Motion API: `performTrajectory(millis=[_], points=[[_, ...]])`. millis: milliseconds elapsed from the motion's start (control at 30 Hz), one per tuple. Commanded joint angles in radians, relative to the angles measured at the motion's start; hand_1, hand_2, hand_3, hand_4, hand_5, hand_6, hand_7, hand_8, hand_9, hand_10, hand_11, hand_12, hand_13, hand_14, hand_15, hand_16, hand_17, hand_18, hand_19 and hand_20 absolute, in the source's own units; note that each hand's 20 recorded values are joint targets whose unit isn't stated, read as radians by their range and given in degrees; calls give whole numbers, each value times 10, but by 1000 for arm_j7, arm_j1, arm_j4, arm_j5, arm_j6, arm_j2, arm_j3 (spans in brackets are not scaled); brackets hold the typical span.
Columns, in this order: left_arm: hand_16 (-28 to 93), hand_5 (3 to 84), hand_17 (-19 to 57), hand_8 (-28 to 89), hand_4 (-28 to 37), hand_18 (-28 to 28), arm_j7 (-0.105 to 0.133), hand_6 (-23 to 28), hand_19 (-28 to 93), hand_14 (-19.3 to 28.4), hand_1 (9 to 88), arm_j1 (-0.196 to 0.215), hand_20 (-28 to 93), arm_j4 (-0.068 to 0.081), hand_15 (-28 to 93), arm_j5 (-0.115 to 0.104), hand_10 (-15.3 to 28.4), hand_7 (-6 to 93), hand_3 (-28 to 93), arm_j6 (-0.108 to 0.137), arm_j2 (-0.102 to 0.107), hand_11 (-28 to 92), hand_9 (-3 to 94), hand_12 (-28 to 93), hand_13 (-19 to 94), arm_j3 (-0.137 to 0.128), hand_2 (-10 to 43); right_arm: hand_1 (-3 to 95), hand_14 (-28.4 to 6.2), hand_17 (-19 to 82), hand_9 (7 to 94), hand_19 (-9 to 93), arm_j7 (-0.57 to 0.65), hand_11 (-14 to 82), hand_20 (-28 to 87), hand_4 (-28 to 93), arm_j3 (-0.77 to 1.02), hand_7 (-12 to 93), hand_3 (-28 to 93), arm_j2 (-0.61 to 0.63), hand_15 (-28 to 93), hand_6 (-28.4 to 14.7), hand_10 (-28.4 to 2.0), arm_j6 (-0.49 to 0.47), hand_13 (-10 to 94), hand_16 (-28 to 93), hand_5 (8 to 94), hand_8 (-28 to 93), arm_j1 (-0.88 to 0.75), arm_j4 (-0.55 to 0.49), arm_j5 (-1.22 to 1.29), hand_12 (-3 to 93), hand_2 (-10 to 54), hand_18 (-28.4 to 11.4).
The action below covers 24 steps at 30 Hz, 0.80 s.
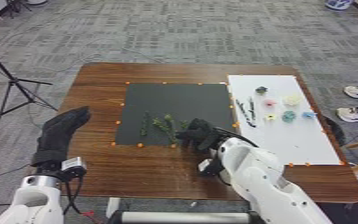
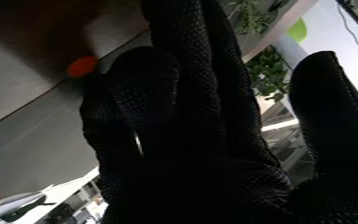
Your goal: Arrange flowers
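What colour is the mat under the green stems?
The mat is dark grey, nearly black, seen best in the head view.

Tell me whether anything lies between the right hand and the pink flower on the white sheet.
Yes: dark sprigs lie on the left part of the white sheet, between the right hand and the pink flower.

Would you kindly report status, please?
Right robot hand open, beside green stems on black mat. Left robot hand open, clear of mat. Right may hide more stems.

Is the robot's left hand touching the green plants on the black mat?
No, in the head view the left hand is over the brown table, off to the left of the black mat.
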Motion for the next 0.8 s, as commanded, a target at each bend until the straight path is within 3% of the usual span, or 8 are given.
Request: performTrajectory(millis=[33,633,800], points=[[21,495,50,-71,-196,89,1,29,30,153,239,10,150,-8,140,-1,126,173,717,-7,-7,205,477,141,358,-1,-9,218,-141,347,896,837,3,214,545,-112,-24,188,625,-33,661,-40,-151,-2,753,362,725,-76,16,32,-12,213,125,-284],[21,495,50,-71,-196,89,0,29,29,153,240,4,150,-6,140,1,126,172,715,-7,-10,203,477,141,358,3,-9,217,-141,347,897,837,-2,218,546,-113,-27,188,628,-38,663,-39,-149,-12,754,360,728,-77,24,33,-16,213,126,-284],[20,496,50,-71,-195,89,2,29,29,153,239,10,150,-9,139,1,125,173,716,-7,-9,203,476,141,358,-1,-9,216,-143,346,898,836,-7,218,546,-112,41,190,628,-7,663,-38,-150,-82,753,359,729,-76,43,15,-24,213,124,-284]])
